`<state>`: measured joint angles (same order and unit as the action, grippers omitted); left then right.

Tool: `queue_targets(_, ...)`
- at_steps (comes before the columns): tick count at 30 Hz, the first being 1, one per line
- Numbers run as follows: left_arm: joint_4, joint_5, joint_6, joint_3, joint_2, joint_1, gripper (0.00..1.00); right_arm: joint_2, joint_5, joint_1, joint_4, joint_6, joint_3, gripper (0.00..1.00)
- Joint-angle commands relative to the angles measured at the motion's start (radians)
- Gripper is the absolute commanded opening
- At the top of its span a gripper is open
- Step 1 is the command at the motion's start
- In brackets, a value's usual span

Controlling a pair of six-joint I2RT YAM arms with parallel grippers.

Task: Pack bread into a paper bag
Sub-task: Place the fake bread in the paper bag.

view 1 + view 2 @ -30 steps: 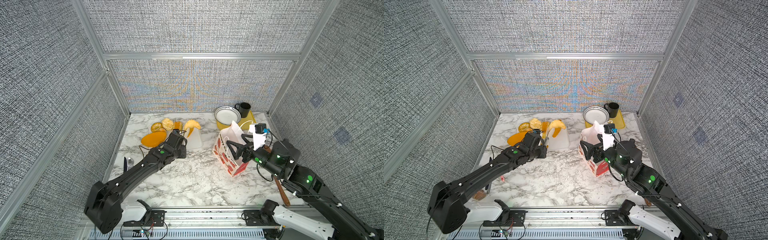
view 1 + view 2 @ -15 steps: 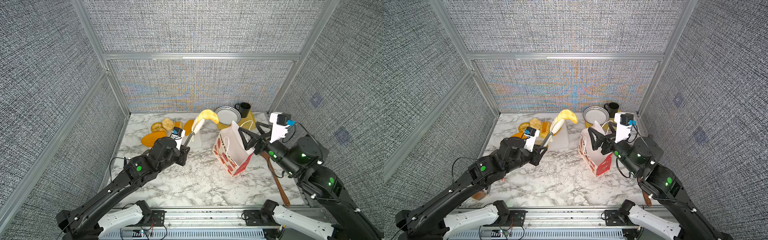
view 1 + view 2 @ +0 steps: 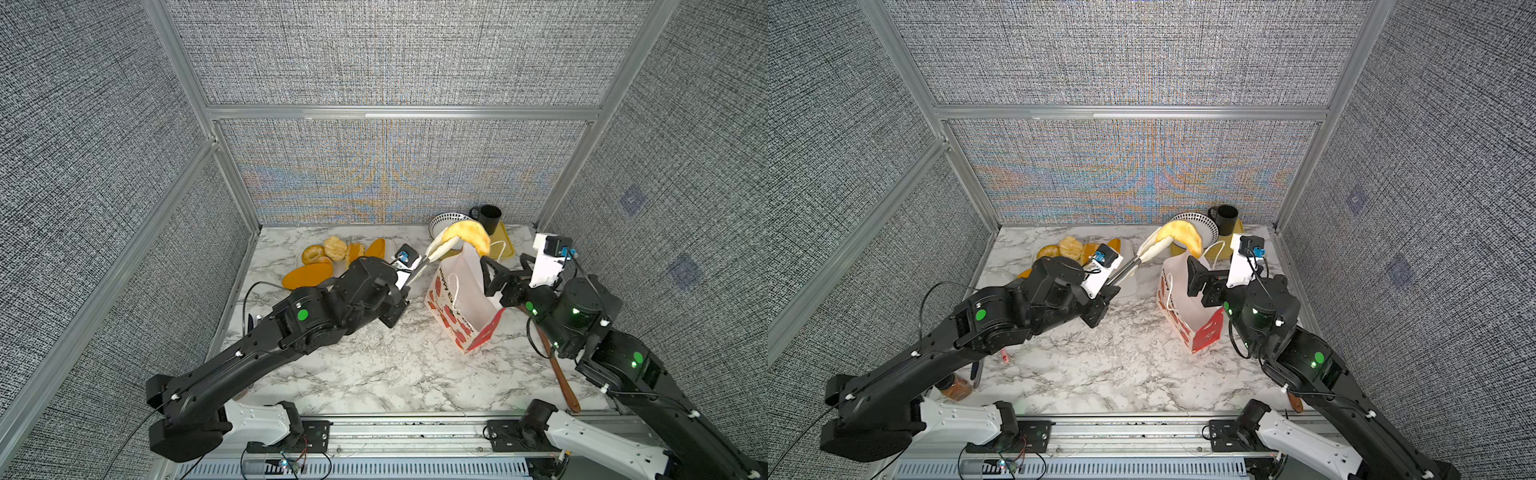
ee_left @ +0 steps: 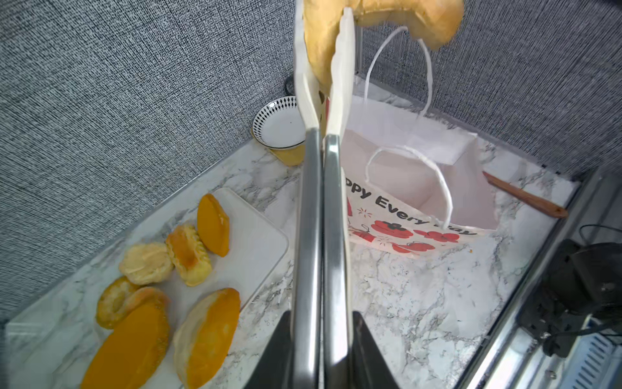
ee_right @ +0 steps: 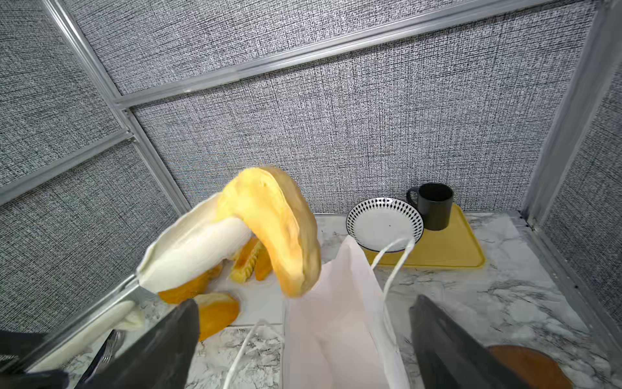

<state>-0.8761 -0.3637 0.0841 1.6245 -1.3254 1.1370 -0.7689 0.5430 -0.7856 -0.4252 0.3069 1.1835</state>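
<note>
While my left gripper (image 4: 323, 353) is clamped on the steel arms of the tongs (image 4: 309, 219), at lower centre of the left wrist view, my right gripper (image 5: 303, 303) stands with jaws spread wide and grips nothing. One white wall of the paper bag (image 3: 461, 286) rises between its fingers; I cannot tell whether they touch it. Right of centre in both top views the bag stands open-mouthed, red print below. Just above its upper rim the tongs' white tips pinch a croissant (image 3: 467, 235). Further back, at the table's upper left, the other bread (image 3: 334, 247) lies on a white board (image 4: 262, 242). Farthest, against the back wall: patterned bowl (image 5: 383, 229), black mug (image 5: 436, 205), yellow tray (image 5: 447, 249).
</note>
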Motion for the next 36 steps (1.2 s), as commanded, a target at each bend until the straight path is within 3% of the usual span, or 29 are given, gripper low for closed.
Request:
queue_targets(1,-0.084,-0.174,-0.083,0.042,-0.066,0.034,0.02,0.035,0.068,0.0,0.033,0.02,0.0,0.99)
queue_targets(7,-0.075,-0.279,-0.117,0.063,-0.138,0.082,0.02,0.038,-0.112,0.0,0.001,0.046,0.07,0.99)
queue_targets(16,-0.092,-0.308,-0.158,0.084,-0.166,0.127,0.02,0.015,-0.371,0.0,-0.198,0.114,0.108,0.99)
queue_targets(23,-0.158,-0.362,-0.167,0.12,-0.222,0.157,0.02,0.034,-0.38,0.0,-0.337,0.123,0.107,0.99)
queue_targets(30,-0.256,-0.441,-0.167,0.213,-0.304,0.209,0.02,0.058,-0.369,0.0,-0.34,0.123,0.093,0.99)
queue_targets(33,-0.34,-0.543,-0.123,0.278,-0.359,0.228,0.02,0.058,-0.365,0.0,-0.34,0.123,0.093,0.99)
queue_targets(36,-0.401,-0.558,-0.089,0.325,-0.393,0.237,0.02,0.08,-0.358,0.0,-0.344,0.12,0.1,0.99)
